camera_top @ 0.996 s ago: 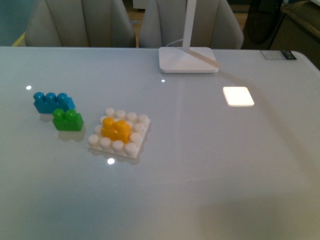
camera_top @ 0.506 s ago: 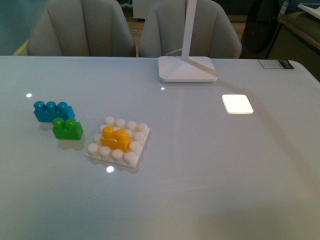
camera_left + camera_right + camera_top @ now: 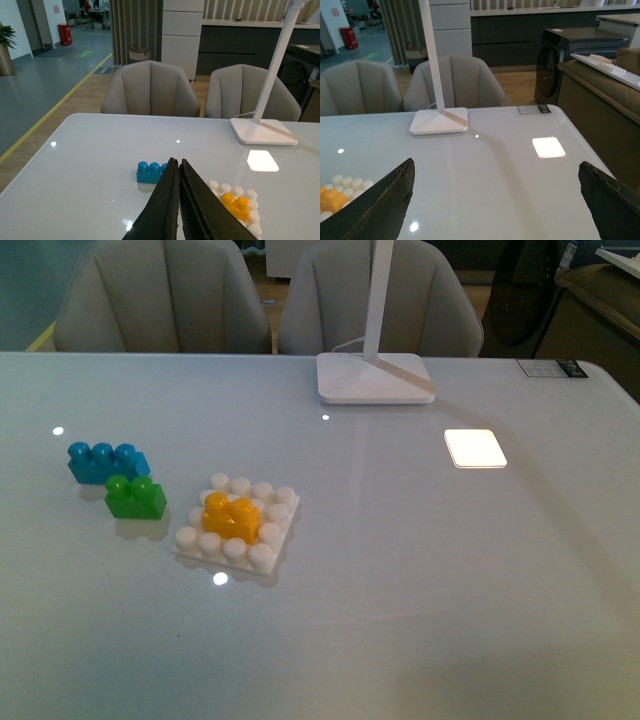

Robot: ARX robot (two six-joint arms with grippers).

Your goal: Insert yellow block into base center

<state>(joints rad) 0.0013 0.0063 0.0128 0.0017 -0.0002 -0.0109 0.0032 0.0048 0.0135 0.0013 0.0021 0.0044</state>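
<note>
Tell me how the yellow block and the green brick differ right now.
The yellow block is yellow-orange; the green brick is green. The yellow block sits on the studs at the middle of the white base; the green brick rests directly on the table, beside the blue brick. Both are two-stud bricks of similar size.

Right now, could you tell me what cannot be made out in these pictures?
- Green brick: hidden in the left wrist view behind the shut left gripper.
- Yellow block and base: cut off by the right wrist view's edge and an open finger.
- Both arms: outside the front view.
- Card: print too small.
</note>
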